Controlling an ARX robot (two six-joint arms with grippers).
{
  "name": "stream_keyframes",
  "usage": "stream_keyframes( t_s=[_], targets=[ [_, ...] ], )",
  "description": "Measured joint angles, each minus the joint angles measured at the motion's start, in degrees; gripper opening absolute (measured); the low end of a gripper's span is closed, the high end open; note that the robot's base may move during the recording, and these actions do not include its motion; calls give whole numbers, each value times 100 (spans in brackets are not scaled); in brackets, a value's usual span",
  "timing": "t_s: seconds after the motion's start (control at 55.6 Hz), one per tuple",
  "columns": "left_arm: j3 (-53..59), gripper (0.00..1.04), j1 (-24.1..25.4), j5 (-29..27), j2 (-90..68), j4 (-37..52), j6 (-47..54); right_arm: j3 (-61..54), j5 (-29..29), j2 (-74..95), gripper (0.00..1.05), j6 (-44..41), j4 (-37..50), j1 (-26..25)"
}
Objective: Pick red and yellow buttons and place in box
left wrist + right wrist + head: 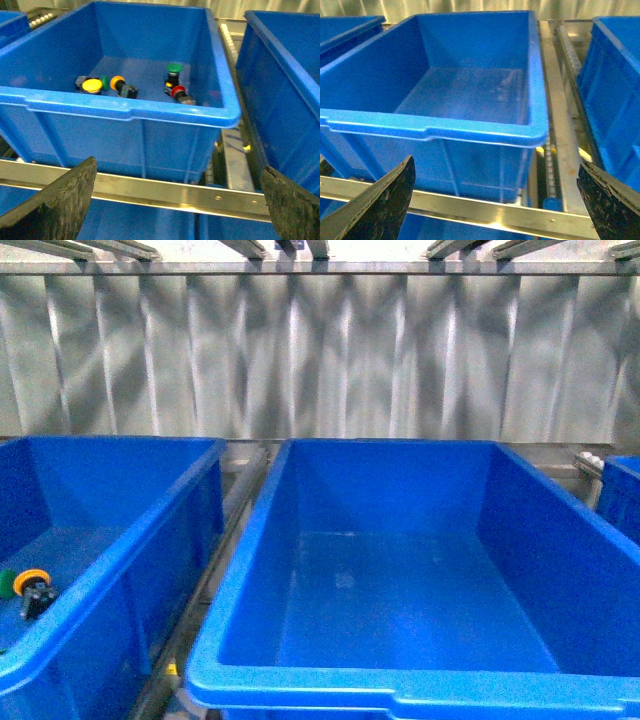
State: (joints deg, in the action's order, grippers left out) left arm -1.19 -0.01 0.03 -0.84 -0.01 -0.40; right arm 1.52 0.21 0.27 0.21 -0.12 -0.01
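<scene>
In the left wrist view a blue bin [125, 107] holds several buttons: a yellow-capped button [92, 86], an orange-yellow-capped one [120, 85] lying on its side, a red-capped one [178, 92] lying down, and green-capped ones [174, 69]. My left gripper [177, 200] is open and empty, short of the bin's near wall, over a metal rail. The front view shows the orange-yellow button [32, 582] at the far left in that bin. The middle blue box [400, 695] is empty; it also shows in the right wrist view [470, 132]. My right gripper [495, 200] is open and empty before it.
A metal rail [165, 192] crosses in front of both bins, also in the right wrist view [485, 215]. Roller tracks [565, 125] run between bins. Another blue bin [620, 495] stands at the right. A corrugated metal wall [320, 355] closes the back.
</scene>
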Motion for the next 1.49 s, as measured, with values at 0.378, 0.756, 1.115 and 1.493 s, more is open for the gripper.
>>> stream_keyframes(
  t_s=[0.378, 0.756, 1.115, 1.493],
  targets=[
    [0, 97, 0, -4, 0, 0, 0, 0, -9, -4, 98, 0, 2, 0],
    [0, 97, -2, -20, 0, 0, 0, -7, -42, -2, 98, -4, 2, -4],
    [0, 97, -2, -2, 0, 0, 0, -7, -24, -7, 98, -2, 2, -4],
    [-1108, 97, 479, 590, -1657, -197, -778, -7, -26, -4, 98, -2, 2, -2]
  ],
)
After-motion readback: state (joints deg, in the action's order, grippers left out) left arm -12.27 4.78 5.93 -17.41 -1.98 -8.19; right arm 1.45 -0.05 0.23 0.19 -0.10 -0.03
